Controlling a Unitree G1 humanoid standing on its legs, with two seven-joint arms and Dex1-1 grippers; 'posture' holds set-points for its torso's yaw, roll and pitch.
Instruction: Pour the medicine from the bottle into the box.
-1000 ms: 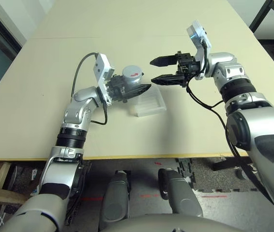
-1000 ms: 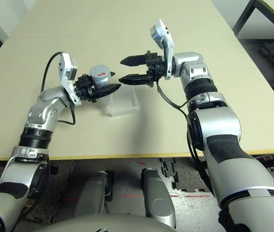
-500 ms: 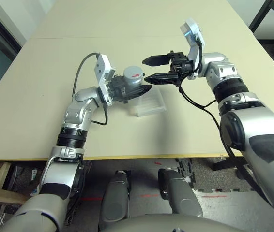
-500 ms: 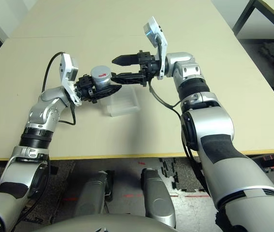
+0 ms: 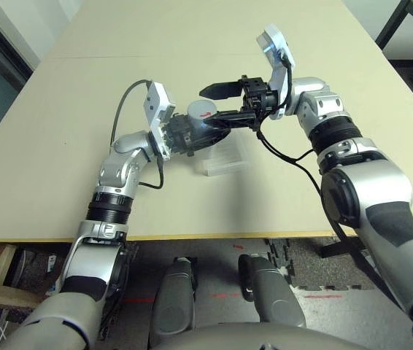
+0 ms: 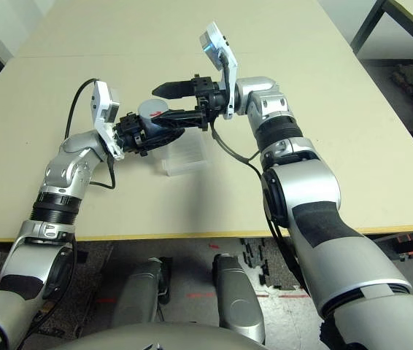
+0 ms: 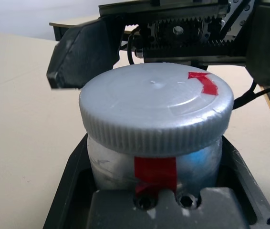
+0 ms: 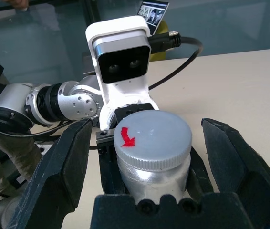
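The left end effector (image 5: 205,137) is clamping the bottle (image 8: 152,155); the open right end effector (image 5: 219,103) should be squaring its fingers around the cap (image 7: 156,111) before twisting.

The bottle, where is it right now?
The bottle is held upright in the left gripper, cap on, just above the box, with the open right gripper straddling its cap.

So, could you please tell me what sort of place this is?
Probably a lab or workshop: a plain beige table, black foam floor mats under it, a second table's black leg nearby, and glass partitions behind.
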